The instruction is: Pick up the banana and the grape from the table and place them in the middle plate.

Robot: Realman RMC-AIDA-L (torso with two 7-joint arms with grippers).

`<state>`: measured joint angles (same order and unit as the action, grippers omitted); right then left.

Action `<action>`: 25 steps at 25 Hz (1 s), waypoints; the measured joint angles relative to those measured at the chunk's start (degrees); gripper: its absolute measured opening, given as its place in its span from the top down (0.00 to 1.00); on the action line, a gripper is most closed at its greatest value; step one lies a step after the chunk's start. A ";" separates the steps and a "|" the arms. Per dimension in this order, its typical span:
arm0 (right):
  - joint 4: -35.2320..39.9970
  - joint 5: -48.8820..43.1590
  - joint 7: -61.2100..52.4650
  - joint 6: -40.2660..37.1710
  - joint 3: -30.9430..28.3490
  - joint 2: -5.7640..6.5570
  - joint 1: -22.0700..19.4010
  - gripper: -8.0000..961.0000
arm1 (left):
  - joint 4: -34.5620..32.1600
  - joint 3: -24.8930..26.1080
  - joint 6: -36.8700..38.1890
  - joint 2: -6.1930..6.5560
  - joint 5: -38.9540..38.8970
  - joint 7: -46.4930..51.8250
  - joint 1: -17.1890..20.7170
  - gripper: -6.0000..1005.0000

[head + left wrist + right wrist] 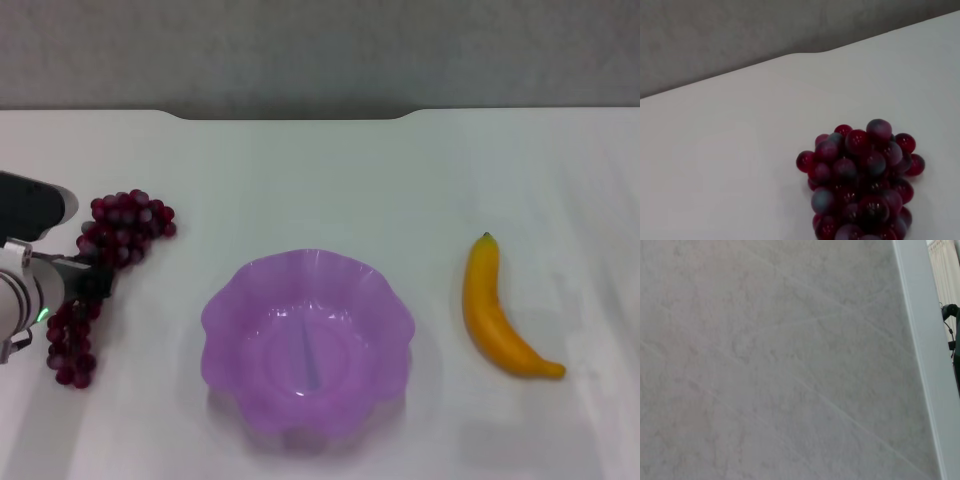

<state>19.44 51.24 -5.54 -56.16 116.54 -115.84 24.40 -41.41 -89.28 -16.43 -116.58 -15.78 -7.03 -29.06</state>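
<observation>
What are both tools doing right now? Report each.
Left tool: at the middle of the grapes on the table; open or closed cannot be told.
Right tool: not in view.

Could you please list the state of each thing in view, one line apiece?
Grape bunch: lying on the table to the left of the plate, with the left gripper across its middle.
Banana: lying flat on the table to the right of the plate, untouched.
Plate: upright and empty, mid-table.
Table: white, carrying all three items.
Left gripper: at the grape bunch; grip unclear.
Right gripper: not in view.
</observation>
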 joint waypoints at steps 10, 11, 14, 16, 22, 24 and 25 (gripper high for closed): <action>0.08 -0.03 0.00 0.01 0.07 0.00 0.12 0.08 | 0.01 0.64 1.34 0.13 -0.75 0.52 0.27 0.73; 0.08 -0.11 0.00 0.00 0.08 0.00 0.20 0.08 | 0.11 0.65 1.79 0.13 -0.77 0.56 0.28 0.73; 0.09 -0.22 0.00 0.01 0.09 0.00 0.30 0.08 | 0.78 0.67 3.81 0.11 -0.78 0.68 0.34 0.73; 0.12 -0.20 0.00 0.01 0.09 0.00 0.32 0.08 | 1.55 0.65 5.30 0.09 -0.78 0.72 0.39 0.73; 0.09 -0.14 0.00 0.01 0.09 0.00 0.04 0.08 | 2.58 0.16 8.68 -0.15 -0.84 1.27 0.62 0.73; 0.00 -0.12 0.00 0.01 0.09 0.00 0.03 0.08 | 2.12 -0.03 9.90 -0.16 -0.85 1.74 1.08 0.73; -0.01 -0.12 0.00 0.01 0.09 0.00 0.03 0.08 | 1.92 -0.07 10.16 -0.17 -0.86 1.75 1.23 0.74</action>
<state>19.43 51.11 -5.54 -56.16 116.63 -115.84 24.43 -39.49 -89.35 -6.27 -116.75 -16.63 -5.29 -27.83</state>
